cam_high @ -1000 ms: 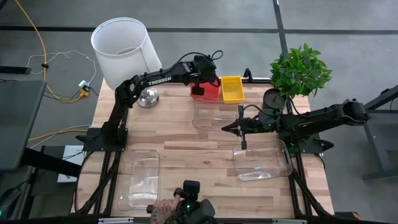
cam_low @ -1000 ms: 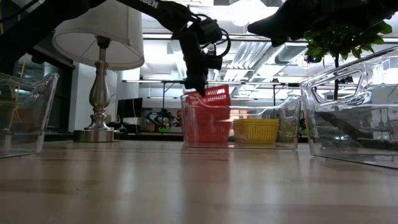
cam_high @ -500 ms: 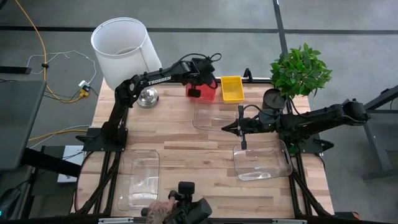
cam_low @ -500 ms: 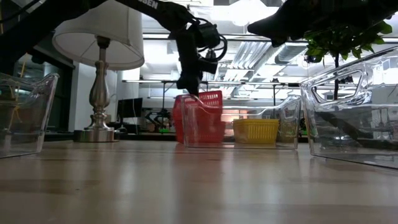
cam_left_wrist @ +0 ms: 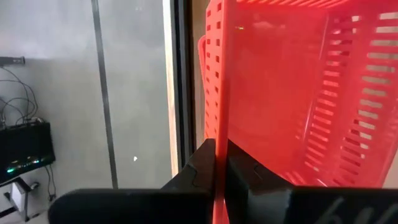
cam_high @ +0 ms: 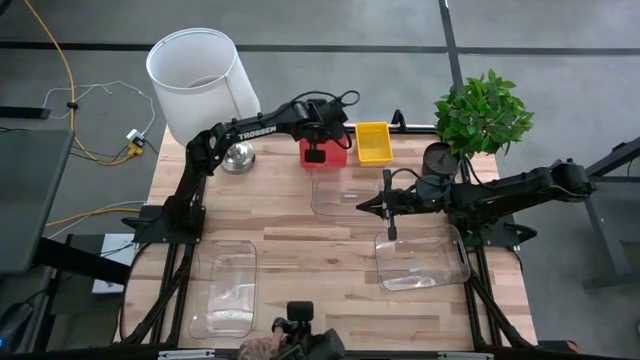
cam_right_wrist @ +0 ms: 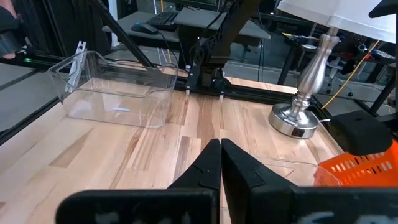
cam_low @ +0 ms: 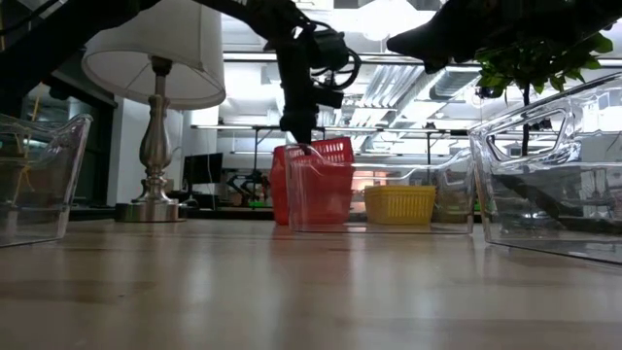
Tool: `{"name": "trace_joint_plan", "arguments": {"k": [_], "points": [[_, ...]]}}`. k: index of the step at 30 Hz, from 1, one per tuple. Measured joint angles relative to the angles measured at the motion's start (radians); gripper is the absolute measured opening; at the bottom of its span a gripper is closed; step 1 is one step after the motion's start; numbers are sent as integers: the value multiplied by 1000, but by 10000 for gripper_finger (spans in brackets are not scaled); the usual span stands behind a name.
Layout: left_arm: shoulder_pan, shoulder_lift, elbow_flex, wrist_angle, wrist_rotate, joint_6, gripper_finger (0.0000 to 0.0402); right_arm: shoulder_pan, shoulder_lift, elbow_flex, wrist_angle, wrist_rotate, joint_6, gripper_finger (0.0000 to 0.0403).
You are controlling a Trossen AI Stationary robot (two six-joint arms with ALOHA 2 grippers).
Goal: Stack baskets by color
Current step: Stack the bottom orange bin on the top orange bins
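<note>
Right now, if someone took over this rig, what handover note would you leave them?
Left gripper: shut on the rim of the red basket at the table's far edge.
Right gripper: shut, empty, hovering mid-table by the right clear tub.
Yellow basket sits beside the red one, apart from it. A middle clear tub lies just in front of both; another clear tub is near the left front corner.
Done: red basket gripped.
Left: I can see only one basket of each colour from above, so check for nested ones, then place the red one and release.

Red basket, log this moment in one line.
left gripper: shut on red basket wall | right gripper: shut, idle | yellow basket: untouched
</note>
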Motion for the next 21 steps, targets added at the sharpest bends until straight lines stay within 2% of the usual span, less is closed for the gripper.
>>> {"name": "trace_joint_plan", "arguments": {"k": [9,21], "points": [[0,0,4,-10,52,36,0,0,0,0,0,0,-2,0],[0,0,4,-1,40,20,23,0,0,0,0,0,-2,0]]}}
